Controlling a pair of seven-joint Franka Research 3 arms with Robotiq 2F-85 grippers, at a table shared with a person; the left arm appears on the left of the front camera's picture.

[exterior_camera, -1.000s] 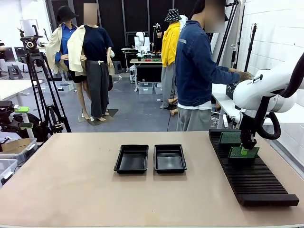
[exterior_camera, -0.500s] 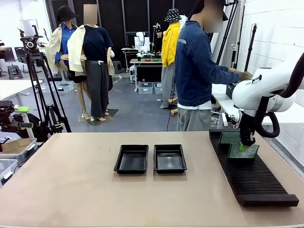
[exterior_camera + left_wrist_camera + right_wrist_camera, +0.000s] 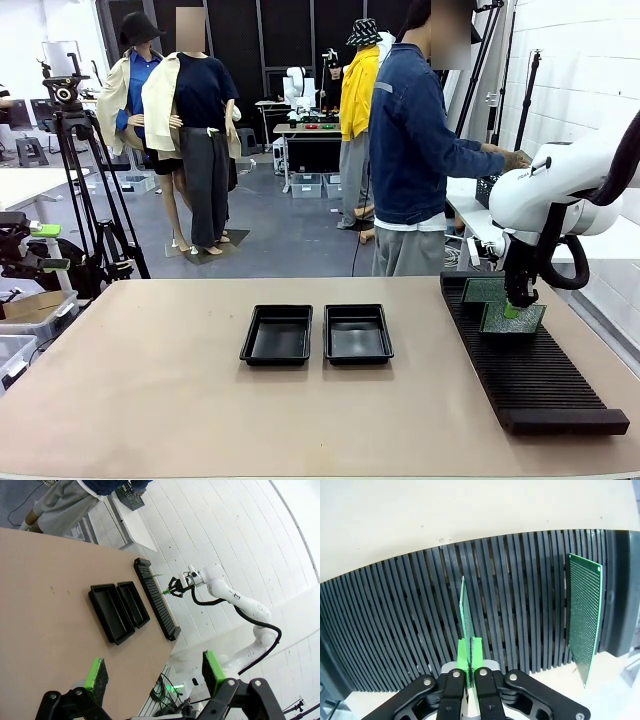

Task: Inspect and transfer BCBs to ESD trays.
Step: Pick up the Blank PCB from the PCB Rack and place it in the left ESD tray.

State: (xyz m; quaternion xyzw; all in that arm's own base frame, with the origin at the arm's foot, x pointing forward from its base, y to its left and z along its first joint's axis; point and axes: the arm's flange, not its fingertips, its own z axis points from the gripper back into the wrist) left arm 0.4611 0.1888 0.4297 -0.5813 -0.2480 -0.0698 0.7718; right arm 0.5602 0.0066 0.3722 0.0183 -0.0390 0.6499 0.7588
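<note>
In the front view we see the right gripper at about three o'clock on the table, pointing down over the black slotted rack. Its green pads are pinched tight on the top edge of the near circuit board, which stands upright on edge across the rack. We cannot tell whether its lower edge sits in a slot or hangs just clear.

The right wrist view shows that board edge-on between the closed fingers. The far circuit board stands upright at three o'clock from it, well apart. In the front view the far board stands just beyond the held one, toward eleven o'clock.

The left ESD tray and right ESD tray lie side by side at the table's middle, at nine o'clock from the rack.

The left gripper hangs high above the table, fingers spread wide, gripping nothing. A person stands at the far edge, near one o'clock.
</note>
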